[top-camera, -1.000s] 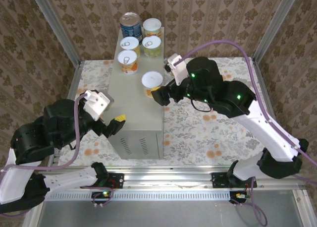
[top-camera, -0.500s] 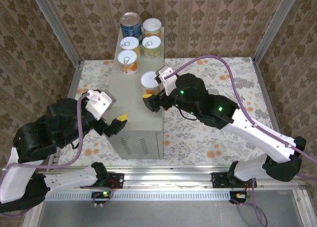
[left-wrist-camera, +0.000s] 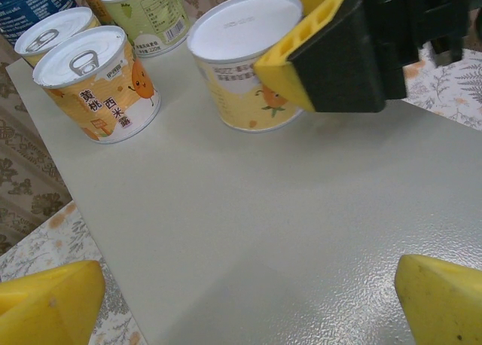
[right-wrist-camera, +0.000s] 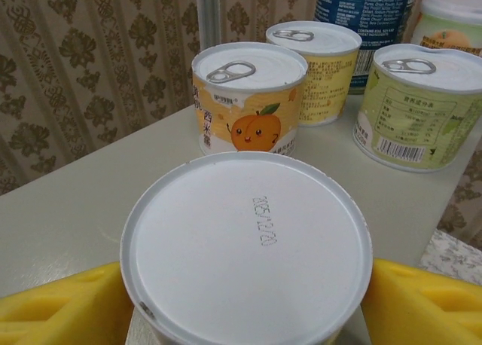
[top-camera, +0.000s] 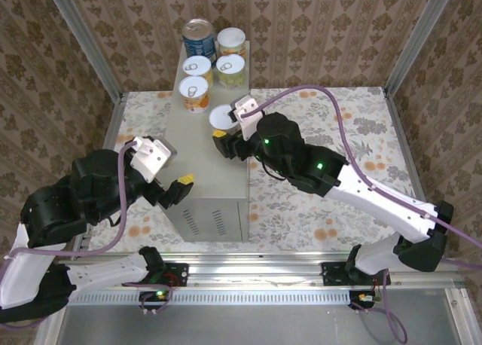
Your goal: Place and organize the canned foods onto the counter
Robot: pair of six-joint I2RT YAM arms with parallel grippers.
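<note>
Top external view: the left gripper hovers over the near end of the bench, jaws spread wide and empty. Mid-bench, the right gripper sets its jaws either side of an orange-labelled can; I cannot tell whether they press it. Five more cans cluster at the far end.

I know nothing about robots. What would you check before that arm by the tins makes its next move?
1. The right arm's fingers flank the front can: ok.
2. Firm grip on it: cannot tell.
3. The front can stands upright on the counter: ok.
4. Gap to the nearest can behind: ok.
5. The left arm's fingers are open, clear of the cans: ok.
</note>
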